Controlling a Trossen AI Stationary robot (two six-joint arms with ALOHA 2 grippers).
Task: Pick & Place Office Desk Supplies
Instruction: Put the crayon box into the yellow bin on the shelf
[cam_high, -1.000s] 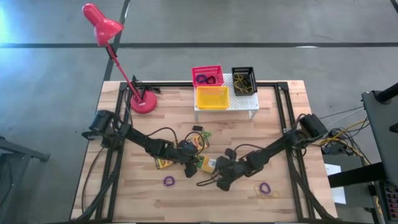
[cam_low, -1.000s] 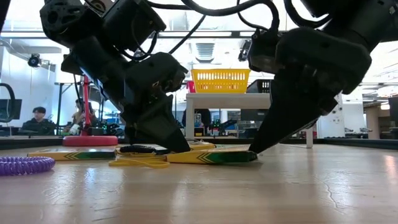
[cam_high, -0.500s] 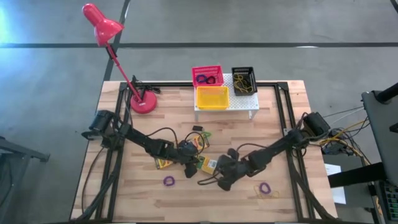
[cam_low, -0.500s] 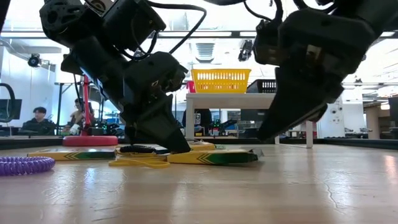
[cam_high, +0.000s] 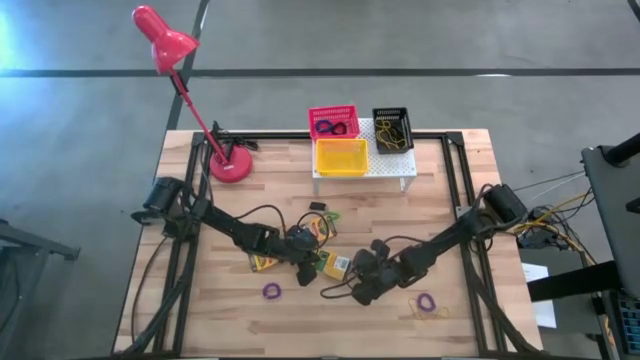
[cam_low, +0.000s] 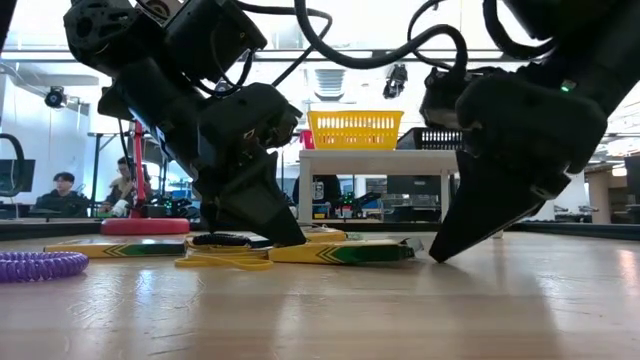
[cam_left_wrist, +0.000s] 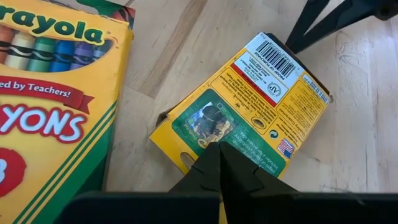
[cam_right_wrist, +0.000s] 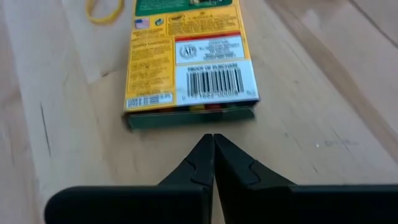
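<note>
A small yellow-and-green crayon box (cam_high: 334, 263) lies flat, back side up, mid-table. My left gripper (cam_left_wrist: 221, 147) is shut, its tips down on that box's green end. My right gripper (cam_right_wrist: 212, 138) is shut too. Its tips are low at the table (cam_low: 437, 256), just off the box's barcode end (cam_right_wrist: 189, 118), with a narrow gap showing. A larger crayon box (cam_left_wrist: 50, 93) lies beside the left gripper. A yellow loop (cam_low: 225, 262) lies by the small box, and purple loops (cam_high: 271, 291) (cam_high: 428, 301) lie nearer the front edge. My left gripper presses its shut fingertips down on the top face of the small crayon box, at its green end (cam_left_wrist: 214, 127). The fingers slant down from the table's left. The box lies flat on the table under them.
At the back a white shelf (cam_high: 400, 168) carries a pink basket (cam_high: 333, 122), a black basket (cam_high: 392, 128) and a yellow basket (cam_high: 341, 156). A red desk lamp (cam_high: 230, 165) stands back left. People sit in the room beyond the table (cam_low: 62, 190).
My right gripper has lifted off the box's barcode end, rolled a little, drawn back toward the table's right and come down low at the table just off the box. The box and my left gripper have stayed put.
</note>
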